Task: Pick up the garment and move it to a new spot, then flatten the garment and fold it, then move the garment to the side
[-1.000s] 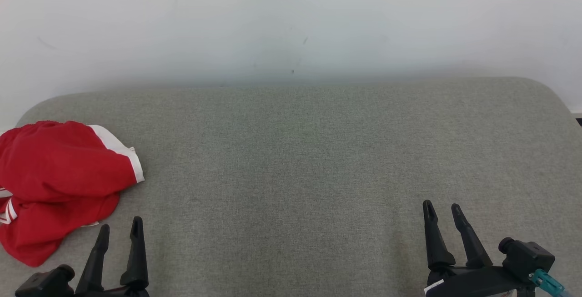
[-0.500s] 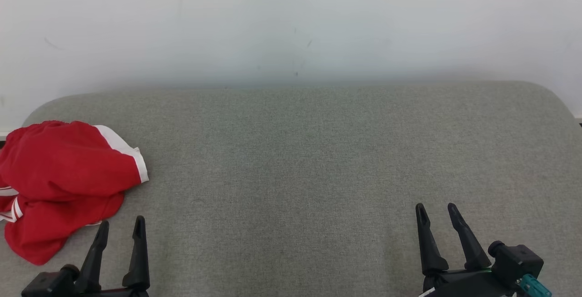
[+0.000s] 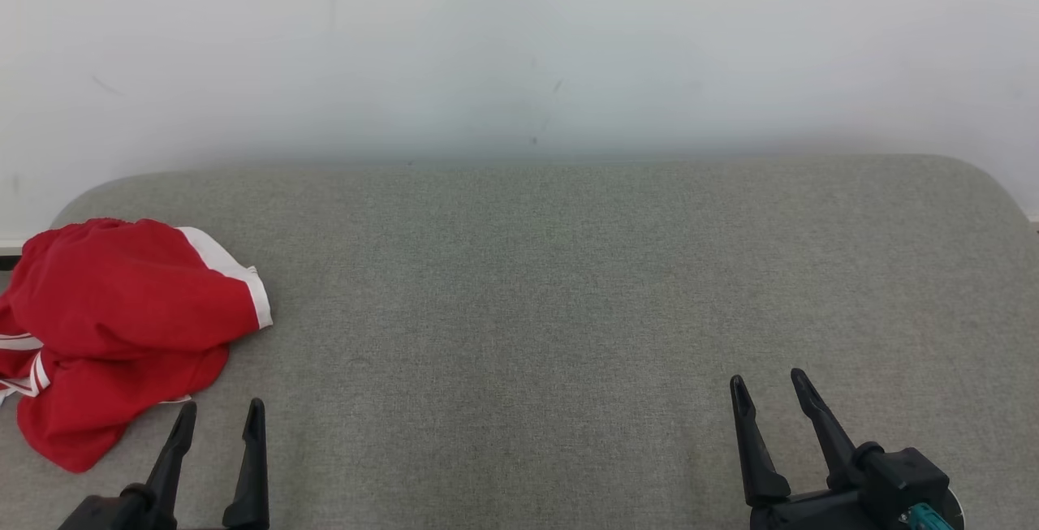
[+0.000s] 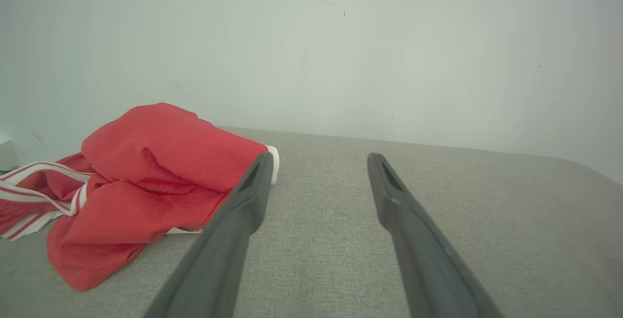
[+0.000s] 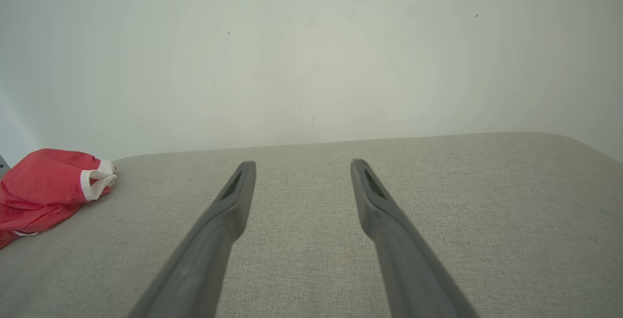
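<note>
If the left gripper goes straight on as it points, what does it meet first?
Perhaps the white hem of the red garment, in line with one finger of the left gripper; otherwise grey cushion, then wall.

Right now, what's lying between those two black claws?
Nothing: in the head view, the grey upholstered surface between the left gripper and right gripper is bare.

Your left gripper (image 3: 223, 406) and right gripper (image 3: 768, 377): each has two long, tapering dark fingers (image 4: 389, 196), slotted near the tip; a teal connector (image 3: 921, 519) marks your right wrist.
</note>
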